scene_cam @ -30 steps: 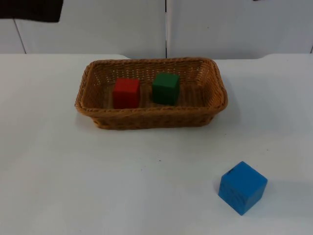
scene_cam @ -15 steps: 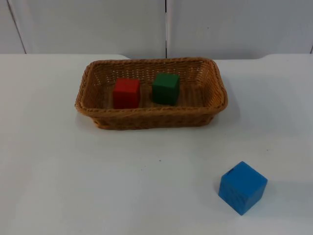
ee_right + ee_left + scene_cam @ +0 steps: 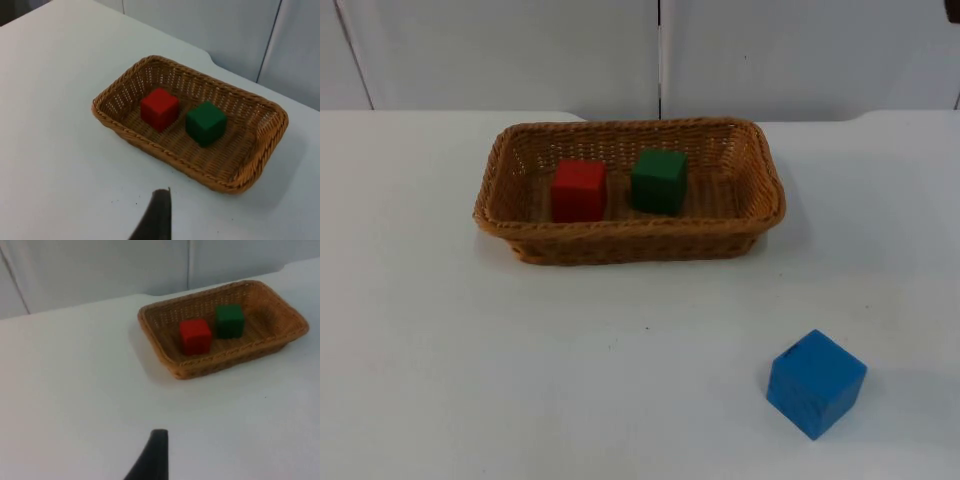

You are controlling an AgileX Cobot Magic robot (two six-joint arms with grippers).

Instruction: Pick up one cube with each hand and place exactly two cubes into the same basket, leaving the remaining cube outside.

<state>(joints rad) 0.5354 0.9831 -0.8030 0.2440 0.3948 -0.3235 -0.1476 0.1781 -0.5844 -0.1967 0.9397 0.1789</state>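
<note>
A brown wicker basket (image 3: 760, 200) stands at the table's middle back. Inside it a red cube (image 3: 579, 189) and a green cube (image 3: 659, 180) sit side by side, a small gap between them. A blue cube (image 3: 816, 383) rests on the table outside the basket, near the front right. My left gripper (image 3: 155, 460) hangs pulled back above the bare table, well away from the basket (image 3: 165, 355), with the red cube (image 3: 195, 336) and green cube (image 3: 230, 320) ahead of it. My right gripper (image 3: 157, 217) is likewise held back from the basket (image 3: 250, 180), holding nothing.
The grey partition wall (image 3: 660, 50) closes off the table behind the basket. White table top (image 3: 470, 360) stretches to the left and in front of the basket.
The dark part of the left arm at the upper left corner of the top view has drawn out of the picture. Basket and cubes have not moved.
</note>
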